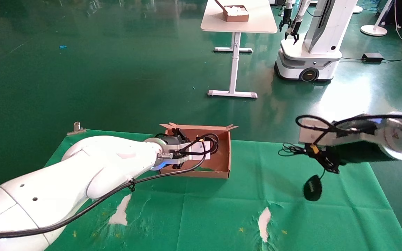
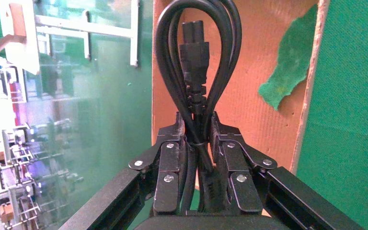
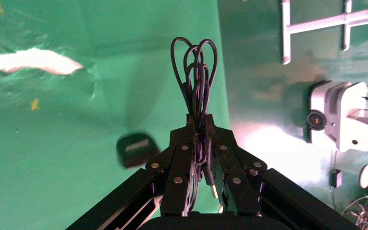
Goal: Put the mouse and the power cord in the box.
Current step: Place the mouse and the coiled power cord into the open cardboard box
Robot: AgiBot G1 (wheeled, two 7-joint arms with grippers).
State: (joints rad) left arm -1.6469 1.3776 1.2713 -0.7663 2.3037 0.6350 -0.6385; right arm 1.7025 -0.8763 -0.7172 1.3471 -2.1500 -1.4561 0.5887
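Observation:
The brown cardboard box (image 1: 226, 157) sits at the back middle of the green-covered table. My left gripper (image 2: 196, 122) is over the box's inside, shut on the power cord (image 2: 195, 57); its thick black loops and connector stick out past the fingertips above the box floor (image 2: 263, 110). The cord's loop (image 1: 216, 143) shows inside the box in the head view. To the right, above the table, my right gripper (image 1: 313, 149) is shut on the mouse's thin cable bundle (image 3: 196, 72). The black mouse (image 1: 312, 188) dangles below it, just above the cloth; it also shows as the mouse (image 3: 135, 149).
A scrap of green cloth (image 2: 287, 72) lies in the box. The table cover has torn white patches (image 1: 264, 223) near the front. A metal clamp (image 1: 77, 127) sits at the back left corner. Beyond stand a white table (image 1: 237, 21) and another robot (image 1: 309, 52).

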